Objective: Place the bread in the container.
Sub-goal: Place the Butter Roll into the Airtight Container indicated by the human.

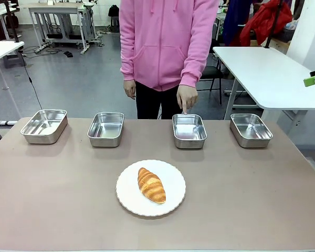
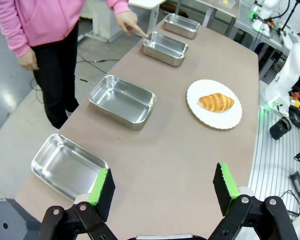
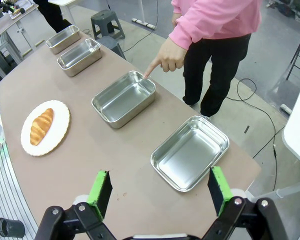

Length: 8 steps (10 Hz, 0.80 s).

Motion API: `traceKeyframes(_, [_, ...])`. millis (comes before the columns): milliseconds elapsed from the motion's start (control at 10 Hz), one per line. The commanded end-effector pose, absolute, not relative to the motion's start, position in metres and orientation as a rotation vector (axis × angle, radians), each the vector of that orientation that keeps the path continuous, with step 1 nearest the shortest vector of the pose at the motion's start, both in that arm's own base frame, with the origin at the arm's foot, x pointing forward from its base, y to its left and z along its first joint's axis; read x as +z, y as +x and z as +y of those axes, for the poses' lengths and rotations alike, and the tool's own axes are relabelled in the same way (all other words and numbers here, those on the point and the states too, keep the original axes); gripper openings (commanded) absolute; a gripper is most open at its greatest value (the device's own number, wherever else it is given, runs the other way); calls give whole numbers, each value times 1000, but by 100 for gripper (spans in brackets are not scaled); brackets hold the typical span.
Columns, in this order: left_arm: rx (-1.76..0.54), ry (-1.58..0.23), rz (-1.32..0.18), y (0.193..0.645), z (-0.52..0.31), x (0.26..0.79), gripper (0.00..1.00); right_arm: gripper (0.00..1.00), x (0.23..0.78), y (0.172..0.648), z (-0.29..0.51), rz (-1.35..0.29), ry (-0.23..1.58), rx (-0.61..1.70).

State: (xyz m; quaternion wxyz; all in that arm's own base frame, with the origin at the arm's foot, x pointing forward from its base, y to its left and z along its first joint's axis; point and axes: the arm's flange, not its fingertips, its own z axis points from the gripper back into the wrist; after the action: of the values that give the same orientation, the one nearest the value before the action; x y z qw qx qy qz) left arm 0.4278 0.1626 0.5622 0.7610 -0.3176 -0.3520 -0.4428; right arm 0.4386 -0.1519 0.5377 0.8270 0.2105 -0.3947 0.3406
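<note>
The bread (image 1: 151,185), a golden-brown croissant, lies on a round white plate (image 1: 127,194) near the table's front middle. Along the far edge stand steel pans in a row. A person in a pink hoodie touches a fingertip (image 1: 185,111) to the far rim of the container (image 1: 189,143), third from the left. My left gripper (image 2: 163,187) hangs open high above the table's left end, the bread (image 2: 216,102) far ahead. The right gripper (image 3: 160,192) is open too, above the right end, with the bread (image 3: 41,126) and the pointed-at container (image 3: 135,112) beyond it.
Three more steel pans stand in the row: far left (image 1: 42,137), second from the left (image 1: 105,142) and far right (image 1: 250,142). A white table (image 1: 268,68) stands behind on the right. Brown tabletop lies bare around the plate.
</note>
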Motion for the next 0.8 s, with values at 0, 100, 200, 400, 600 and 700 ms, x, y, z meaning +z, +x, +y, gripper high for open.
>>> traceKeyframes(0, [-975,-689,-774,427,163,564,100,100,539,440,-151,-848,452,722])
traceKeyframes(100, [-975,-689,-774,427,163,564,100,100,539,440,-151,-848,452,722])
traceKeyframes(200, [-975,-689,-774,427,163,564,100,100,539,440,-151,-848,452,722])
traceKeyframes(400, [-975,-689,-774,427,163,564,100,100,539,440,-151,-848,452,722])
traceKeyframes(600, [-975,-689,-774,427,163,564,100,100,539,440,-151,-848,452,722])
traceKeyframes(700, [-975,-689,-774,427,163,564,100,100,538,439,-152,-838,447,723])
